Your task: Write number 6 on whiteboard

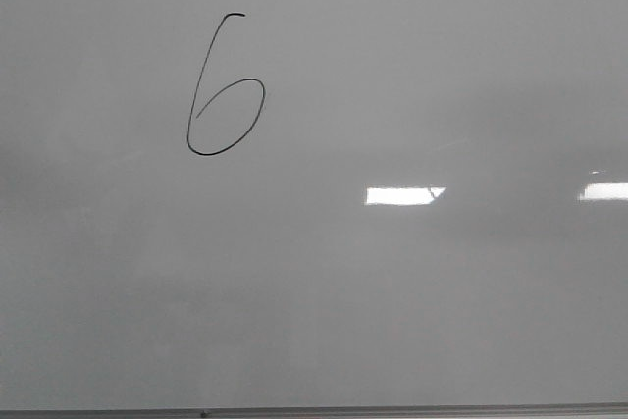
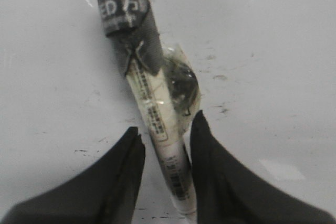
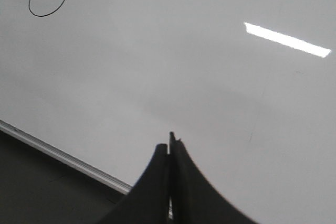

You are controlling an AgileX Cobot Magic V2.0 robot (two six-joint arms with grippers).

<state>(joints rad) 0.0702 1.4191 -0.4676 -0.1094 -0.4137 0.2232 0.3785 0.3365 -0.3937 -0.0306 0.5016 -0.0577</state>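
The number 6 (image 1: 188, 134) is a thin black slanted figure at the upper left of the whiteboard (image 1: 412, 301); its lower loop also shows in the right wrist view (image 3: 45, 16). No gripper shows in the front view. My left gripper (image 2: 167, 124) is open over the scuffed board surface (image 2: 273, 77), its jaws either side of a white marker (image 2: 152, 103) with a black cap (image 2: 126, 19). The marker leans against one finger, with a gap to the other. My right gripper (image 3: 169, 142) is shut and empty above the board (image 3: 210, 103), near its metal lower edge (image 3: 63, 156).
Bright rectangular light reflections (image 1: 402, 195) lie on the board. A dark surface (image 3: 42, 192) lies beyond the board's metal edge in the right wrist view. A crumpled clear wrap (image 2: 181, 80) clings to the marker.
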